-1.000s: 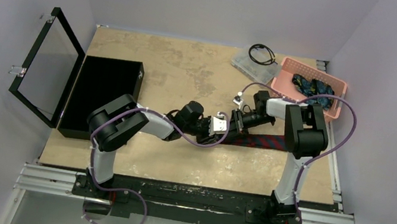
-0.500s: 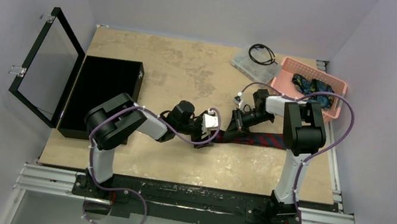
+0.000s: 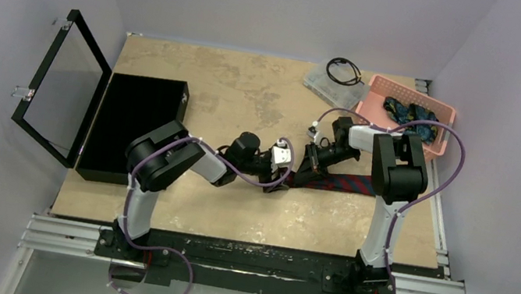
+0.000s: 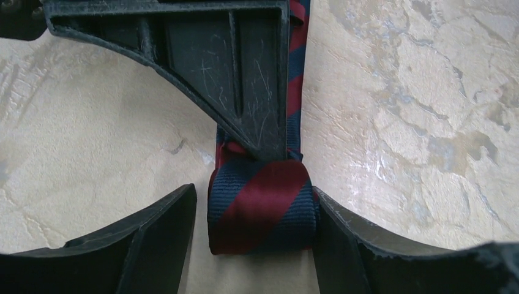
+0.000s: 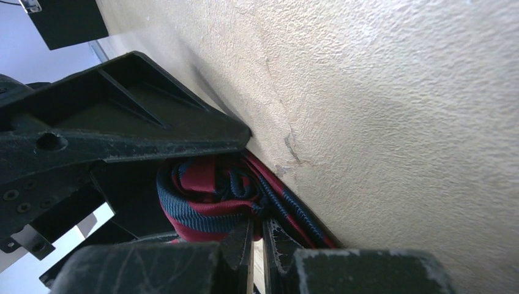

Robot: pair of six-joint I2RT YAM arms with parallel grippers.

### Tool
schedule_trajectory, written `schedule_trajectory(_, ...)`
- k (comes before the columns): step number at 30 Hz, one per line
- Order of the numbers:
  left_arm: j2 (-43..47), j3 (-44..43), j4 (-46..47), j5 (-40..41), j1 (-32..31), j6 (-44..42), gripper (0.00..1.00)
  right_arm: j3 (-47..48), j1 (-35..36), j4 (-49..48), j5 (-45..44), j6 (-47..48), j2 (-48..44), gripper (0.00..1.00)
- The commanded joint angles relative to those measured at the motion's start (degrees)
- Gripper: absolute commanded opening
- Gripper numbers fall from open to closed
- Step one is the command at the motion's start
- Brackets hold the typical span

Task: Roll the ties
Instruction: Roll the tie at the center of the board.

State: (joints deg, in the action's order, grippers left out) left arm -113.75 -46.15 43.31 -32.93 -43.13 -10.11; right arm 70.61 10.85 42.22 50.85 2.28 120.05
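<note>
Beige mottled worktop (image 3: 212, 84) between bare pale walls. Toward its right edge, midway from far to near, maroon tie (image 3: 342, 182) with navy stripes: mostly flat, one end wound into a small tight roll. Rolling step, early by the look of it. Left gripper (image 4: 254, 196) spread, straddling the roll without clamping. Right gripper (image 5: 257, 245) pressed together, tip at the strip behind the roll. Next, probably: close on the roll, turn it onward, keep edges square.

No readable text is showing in any view. No label, brand, number or sign is appearing either.
</note>
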Motion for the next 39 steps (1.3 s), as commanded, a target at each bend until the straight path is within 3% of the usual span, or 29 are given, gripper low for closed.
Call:
schedule_trajectory(1, -3.4, -3.0, 3.2, -0.7, -1.1, 4.5, 0.62, -0.7, 0.0, -6.0, -14.4, 2.7, 4.0, 0.0)
schedule_trajectory(5, -3.8, -3.5, 1.6, 0.4, -1.6, 3.3, 0.51, -0.2, 0.7, -6.4, -13.1, 2.8, 3.8, 0.0)
schedule_trajectory(12, 2.9, -2.1, -15.7, 6.2, -2.1, -5.3, 0.32, 0.3, 3.6, -7.3, -9.8, 2.6, 1.6, 0.01)
schedule_trajectory(17, 6.7, -2.1, -28.2, 9.1, -2.0, -9.8, 0.21, 1.3, 2.0, -1.7, -7.0, 6.2, -3.2, 0.2)
schedule_trajectory(21, 6.9, -3.8, -34.2, 9.9, -2.0, -11.8, 0.19, 2.1, 1.4, 4.0, -4.7, 9.3, -7.7, 0.35)
schedule_trajectory(24, 5.8, -6.3, -37.3, 11.0, -2.0, -12.0, 0.19, 0.8, 1.4, 4.2, -1.9, 7.5, -10.5, 0.51)
schedule_trajectory(27, 4.0, -8.6, -39.4, 12.1, -2.1, -11.3, 0.19, -1.1, 1.6, 0.2, 2.7, 1.8, -11.9, 0.6)
schedule_trajectory(39, 2.9, -10.9, -41.8, 12.6, -2.3, -11.2, 0.21, -0.4, 4.0, -8.9, 5.8, -5.7, -5.3, 0.47)
